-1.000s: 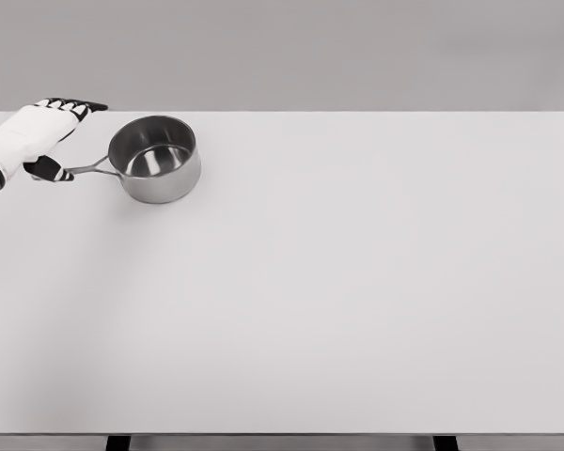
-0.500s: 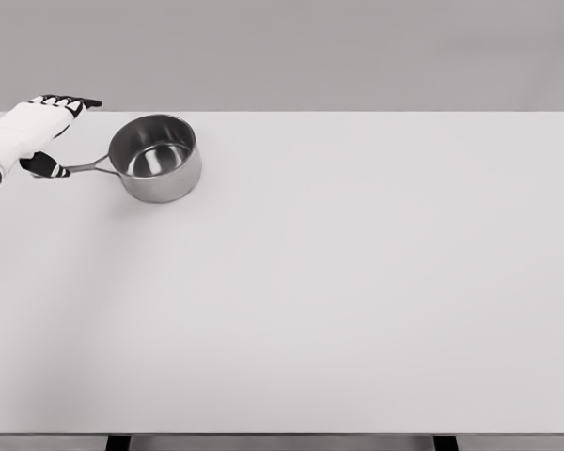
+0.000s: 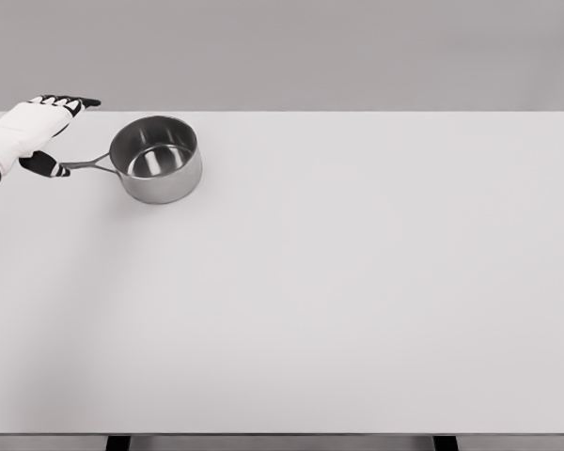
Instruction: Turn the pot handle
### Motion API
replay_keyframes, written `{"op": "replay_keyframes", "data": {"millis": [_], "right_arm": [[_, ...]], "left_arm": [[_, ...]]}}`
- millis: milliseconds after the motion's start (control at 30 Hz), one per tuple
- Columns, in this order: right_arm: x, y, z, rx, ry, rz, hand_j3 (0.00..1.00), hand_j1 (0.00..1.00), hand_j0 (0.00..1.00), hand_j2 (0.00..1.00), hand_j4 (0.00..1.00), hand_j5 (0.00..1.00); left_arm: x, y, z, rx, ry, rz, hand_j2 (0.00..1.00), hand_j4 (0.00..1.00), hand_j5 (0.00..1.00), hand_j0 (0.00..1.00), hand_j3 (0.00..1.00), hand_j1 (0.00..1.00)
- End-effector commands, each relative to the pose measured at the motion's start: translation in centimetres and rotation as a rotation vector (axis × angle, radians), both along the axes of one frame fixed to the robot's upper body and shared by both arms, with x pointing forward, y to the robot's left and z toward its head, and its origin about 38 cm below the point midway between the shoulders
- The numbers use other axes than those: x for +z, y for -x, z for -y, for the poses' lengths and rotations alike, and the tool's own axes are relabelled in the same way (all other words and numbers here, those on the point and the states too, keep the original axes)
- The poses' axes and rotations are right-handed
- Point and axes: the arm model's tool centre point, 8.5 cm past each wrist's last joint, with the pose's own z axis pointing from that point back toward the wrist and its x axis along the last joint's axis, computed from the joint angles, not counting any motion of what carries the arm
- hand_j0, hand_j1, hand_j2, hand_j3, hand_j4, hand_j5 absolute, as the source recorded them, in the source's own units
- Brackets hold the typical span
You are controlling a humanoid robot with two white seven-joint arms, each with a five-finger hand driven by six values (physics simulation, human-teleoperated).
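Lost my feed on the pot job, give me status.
Left hand at handle tip, grasp unclear. Right arm out of view. Pot upright, far left of table. Nothing obstructing.

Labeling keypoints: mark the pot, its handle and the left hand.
pot [image 3: 160, 186]: head view, front of the outer wall.
handle [image 3: 89, 164]: head view, middle of the thin bar.
left hand [image 3: 26, 130]: head view, white back of the hand.
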Motion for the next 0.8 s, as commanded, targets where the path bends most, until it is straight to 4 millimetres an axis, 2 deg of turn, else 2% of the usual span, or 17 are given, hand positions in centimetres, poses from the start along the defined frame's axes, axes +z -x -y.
{"op": "replay_keyframes", "data": {"millis": [0, 767], "right_arm": [[0.0, 0.0, 0.0, 0.0, 0.0, 0.0, 1.0, 1.0, 1.0, 1.0, 1.0, 1.0], [0.0, 0.0, 0.0, 0.0, 0.0, 0.0, 1.0, 1.0, 1.0, 1.0, 1.0, 1.0]], "left_arm": [[-0.1, -0.1, 0.0, 0.003, 0.004, -0.002, 1.0, 1.0, 1.0, 1.0, 1.0, 1.0], [-0.2, -1.3, -0.3, 0.002, 0.006, 0.004, 1.0, 1.0, 1.0, 1.0, 1.0, 1.0]]}}
